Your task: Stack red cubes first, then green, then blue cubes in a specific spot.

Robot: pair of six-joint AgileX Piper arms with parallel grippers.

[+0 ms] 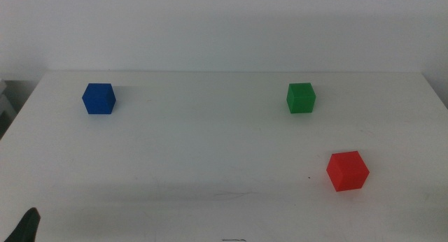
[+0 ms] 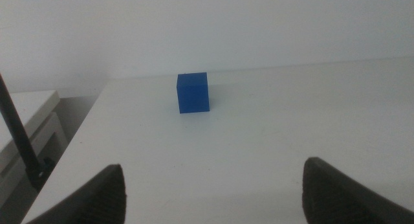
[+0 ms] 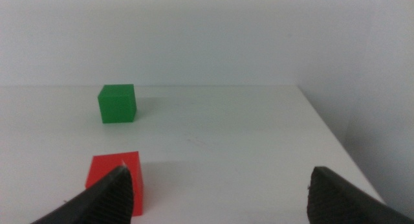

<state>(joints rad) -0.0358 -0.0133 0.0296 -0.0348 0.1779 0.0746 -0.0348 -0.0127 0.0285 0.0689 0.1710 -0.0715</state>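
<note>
red cube [image 1: 347, 171] near right, unstacked | right tool [image 3: 217, 195] released, nearer, cube just ahead, left of its gap | left tool [image 2: 213, 191] released, facing blue cube [image 1: 99, 98]

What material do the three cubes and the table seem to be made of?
Red cube, green cube, blue cube: matte, evenly coloured faces with no shine or grain, so perhaps painted wood, foam or plastic; the look leaves it open. Table: smooth white surface with faint soft reflections, probably laminate or coated board.
</note>
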